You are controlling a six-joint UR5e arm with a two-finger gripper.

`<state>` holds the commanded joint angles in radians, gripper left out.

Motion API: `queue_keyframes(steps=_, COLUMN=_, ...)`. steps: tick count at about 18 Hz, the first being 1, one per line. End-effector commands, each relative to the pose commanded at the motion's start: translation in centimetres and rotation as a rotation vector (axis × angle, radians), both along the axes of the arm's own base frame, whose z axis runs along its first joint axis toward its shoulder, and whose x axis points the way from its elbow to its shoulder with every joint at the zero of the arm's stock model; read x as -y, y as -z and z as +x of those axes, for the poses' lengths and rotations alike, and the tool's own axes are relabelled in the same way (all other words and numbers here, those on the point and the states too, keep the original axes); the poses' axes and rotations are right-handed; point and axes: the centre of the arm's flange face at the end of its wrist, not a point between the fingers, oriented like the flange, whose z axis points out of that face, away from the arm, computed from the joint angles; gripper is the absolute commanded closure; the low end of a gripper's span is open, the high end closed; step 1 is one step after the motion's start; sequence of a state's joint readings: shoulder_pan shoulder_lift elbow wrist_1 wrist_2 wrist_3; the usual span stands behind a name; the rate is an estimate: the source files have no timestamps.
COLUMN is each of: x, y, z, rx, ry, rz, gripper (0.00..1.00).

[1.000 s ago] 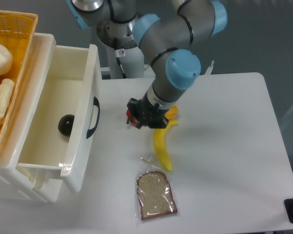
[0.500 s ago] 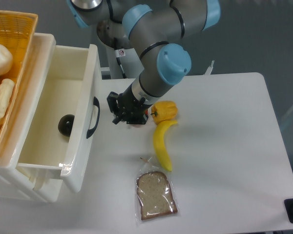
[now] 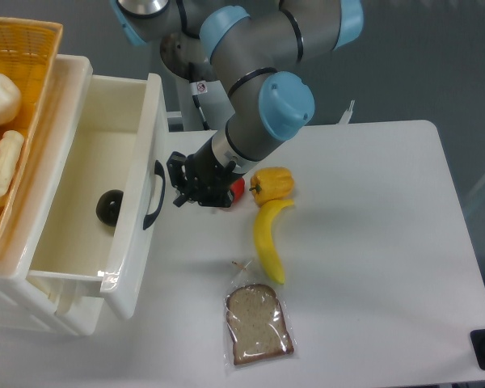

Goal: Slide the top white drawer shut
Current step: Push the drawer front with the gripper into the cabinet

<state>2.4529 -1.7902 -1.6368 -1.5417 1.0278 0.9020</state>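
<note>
Top white drawer (image 3: 105,153) stands pulled well out of the cabinet at the left of the desk (image 3: 372,242), with a dark round object (image 3: 110,207) lying inside. On the desk: yellow pepper (image 3: 272,183), banana (image 3: 268,240), bagged bread slice (image 3: 259,323) — all to the right, away from the drawer front. Wicker basket (image 3: 20,56) sits on the cabinet top. End effector (image 3: 187,184) just beside the black handle (image 3: 153,194), empty; contact and jaw opening — cannot tell.

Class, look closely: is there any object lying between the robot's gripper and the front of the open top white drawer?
Nothing visible: only bare table separates the gripper from the glossy cream-white top drawer and its black curved handle.
</note>
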Motion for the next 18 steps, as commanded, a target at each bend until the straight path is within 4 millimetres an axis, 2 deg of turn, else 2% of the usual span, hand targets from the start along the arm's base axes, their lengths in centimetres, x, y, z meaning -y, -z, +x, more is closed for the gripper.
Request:
queue_keyframes(steps=7, x=0.2, y=-0.3, z=0.6, rx=0.02, ry=0.004, rz=-0.012, gripper=0.89)
queue_keyframes(steps=18, x=-1.4, y=-1.0, z=2.9, rx=0.041, ry=0.006, rz=-0.007, gripper=0.89)
